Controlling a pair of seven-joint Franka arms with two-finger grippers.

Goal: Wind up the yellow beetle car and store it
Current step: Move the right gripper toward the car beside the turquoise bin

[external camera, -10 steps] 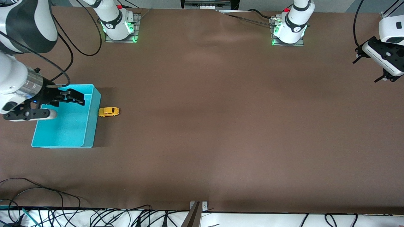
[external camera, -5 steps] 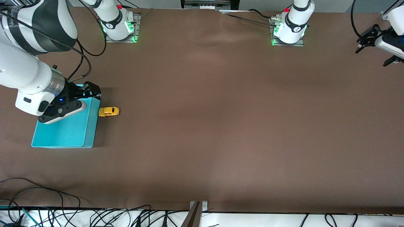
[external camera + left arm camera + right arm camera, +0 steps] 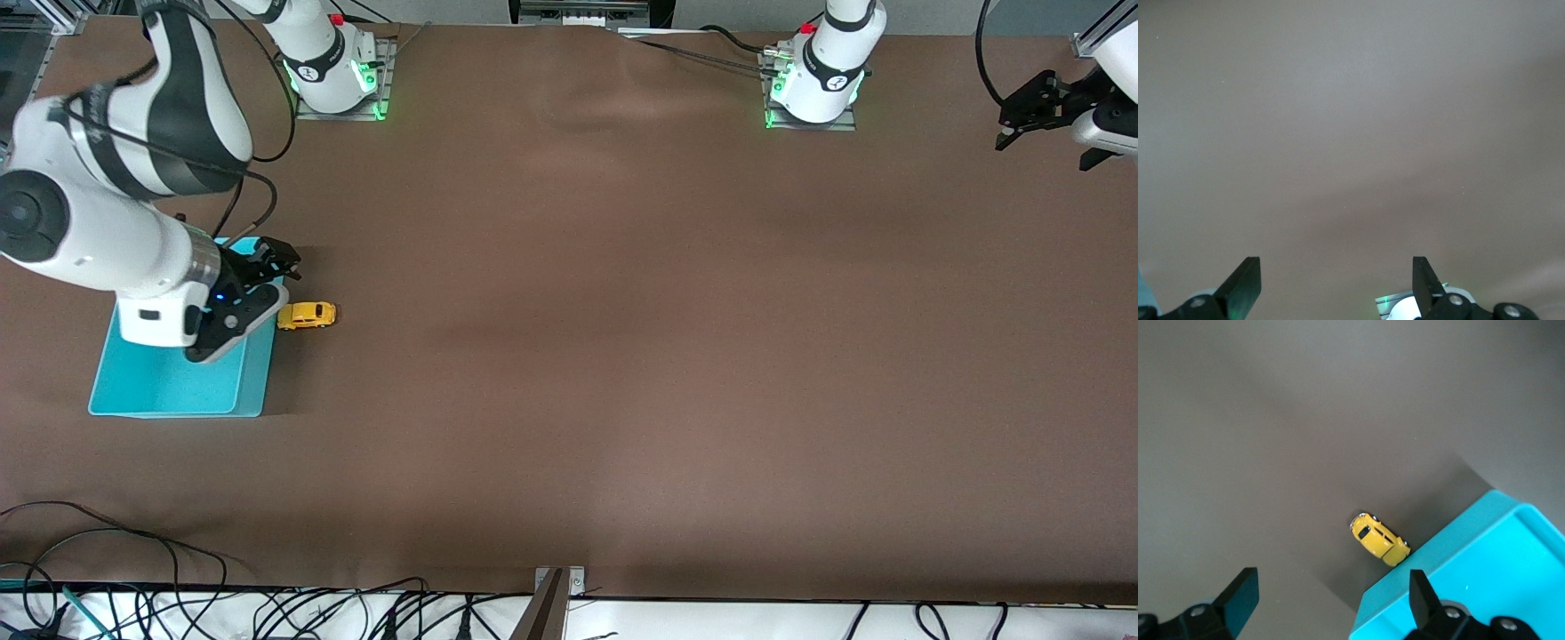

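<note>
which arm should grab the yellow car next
Right. The right gripper hangs open over the bin's edge, right beside the car. The left gripper waits open at the table's left-arm end.

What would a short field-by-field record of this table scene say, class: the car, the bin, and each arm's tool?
car: yellow beetle car on the table, against the outer wall of the bin, on its wheels
bin: turquoise bin at the right arm's end of the table, nothing seen inside
right tool: right tool open, over the bin's edge beside the car
left tool: left tool open, waits over the left arm's end

Robot lab: bolted arm bases [image 3: 333, 84], cables [image 3: 267, 613]
</note>
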